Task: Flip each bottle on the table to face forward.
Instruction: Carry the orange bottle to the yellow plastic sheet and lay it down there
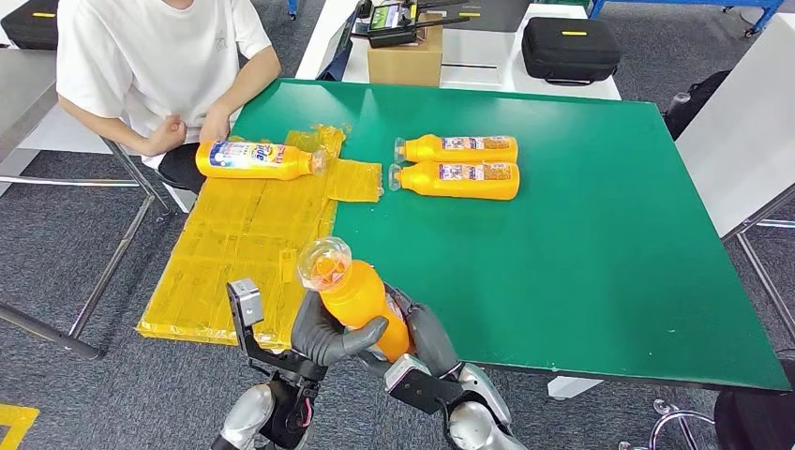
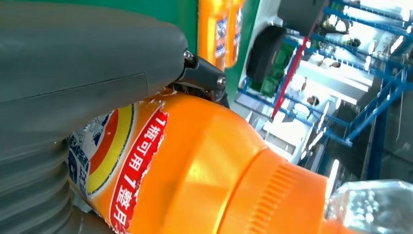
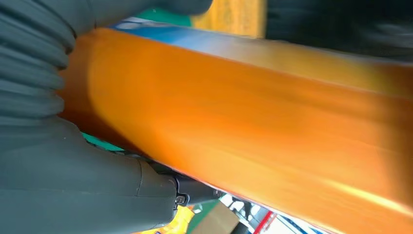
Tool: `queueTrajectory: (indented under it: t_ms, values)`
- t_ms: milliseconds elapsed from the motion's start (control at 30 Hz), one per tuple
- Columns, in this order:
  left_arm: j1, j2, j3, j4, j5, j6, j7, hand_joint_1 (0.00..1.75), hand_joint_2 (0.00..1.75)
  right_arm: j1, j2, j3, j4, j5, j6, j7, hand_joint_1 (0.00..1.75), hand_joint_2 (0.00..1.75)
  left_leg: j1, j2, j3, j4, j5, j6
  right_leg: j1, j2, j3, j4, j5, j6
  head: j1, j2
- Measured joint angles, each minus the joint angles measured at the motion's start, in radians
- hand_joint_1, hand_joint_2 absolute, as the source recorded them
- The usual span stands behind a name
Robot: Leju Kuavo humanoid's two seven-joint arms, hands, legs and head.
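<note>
— Where is the held orange bottle (image 1: pixel 361 298)?
— Above the green table's (image 1: pixel 600 262) near edge, clear cap up, clasped by both the left hand (image 1: pixel 328 336) and right hand (image 1: pixel 427 337).
— Others?
— Two labelled bottles (image 1: pixel 459 167) lie mid-table.

The lower part of the held bottle (image 1: pixel 361 298) is covered by the left hand (image 1: pixel 328 336) and the right hand (image 1: pixel 427 337). Its body is smeared by blur in the right wrist view. The person (image 1: pixel 155 56) at the table's far left corner is cut off at the top edge.
</note>
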State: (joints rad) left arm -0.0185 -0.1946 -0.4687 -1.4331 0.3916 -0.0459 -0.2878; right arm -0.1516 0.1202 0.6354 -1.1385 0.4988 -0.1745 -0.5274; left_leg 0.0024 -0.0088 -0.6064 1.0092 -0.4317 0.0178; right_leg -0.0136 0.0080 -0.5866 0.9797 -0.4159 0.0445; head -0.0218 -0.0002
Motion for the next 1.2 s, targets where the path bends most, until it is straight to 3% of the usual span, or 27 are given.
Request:
queueTrajectory:
  t_ms: [233, 433, 833, 933, 1067, 1200]
  values:
    - [-0.005, -0.009, 0.014, 0.002, -0.014, 0.102, -0.004, 1.75, 1.75, 0.004, 0.027, 0.001, -0.006, -0.011, -0.124, -0.049, 0.00, 0.00, 0.000, 0.000, 0.000, 0.000, 0.000, 0.000, 0.000, 0.000, 0.000, 0.000, 0.000, 0.000, 0.000, 0.000]
    - [-0.045, 0.020, 0.064, 0.009, -0.192, 0.194, -0.018, 1.75, 1.75, 0.020, 0.027, -0.011, -0.010, 0.000, -0.236, -0.072, 0.00, 0.00, 0.000, 0.000, 0.000, 0.000, 0.000, 0.000, 0.000, 0.000, 0.000, 0.000, 0.000, 0.000, 0.000, 0.000]
    - [-0.078, 0.063, 0.135, 0.011, -0.323, 0.197, -0.018, 1.75, 1.75, 0.045, 0.015, -0.062, -0.014, 0.004, -0.267, -0.088, 0.00, 0.00, 0.000, 0.000, 0.000, 0.000, 0.000, 0.000, 0.000, 0.000, 0.000, 0.000, 0.000, 0.000, 0.000, 0.000]
    - [-0.090, 0.074, 0.139, 0.011, -0.448, 0.222, -0.019, 1.75, 1.75, 0.055, 0.014, -0.085, -0.014, 0.002, -0.281, -0.108, 0.00, 0.00, 0.000, 0.000, 0.000, 0.000, 0.000, 0.000, 0.000, 0.000, 0.000, 0.000, 0.000, 0.000, 0.000, 0.000]
    - [-0.134, 0.096, 0.158, 0.034, -0.767, 0.268, 0.041, 1.75, 1.75, 0.074, 0.014, -0.139, -0.014, -0.018, -0.277, -0.148, 0.00, 0.00, 0.000, 0.000, 0.000, 0.000, 0.000, 0.000, 0.000, 0.000, 0.000, 0.000, 0.000, 0.000, 0.000, 0.000]
    - [-0.229, 0.111, 0.161, 0.178, -1.031, 0.266, 0.131, 1.75, 1.75, 0.083, 0.020, -0.170, -0.017, -0.037, -0.226, -0.165, 0.00, 0.00, 0.000, 0.000, 0.001, 0.000, 0.001, 0.000, 0.000, 0.000, 0.000, 0.000, 0.000, 0.000, 0.000, 0.000]
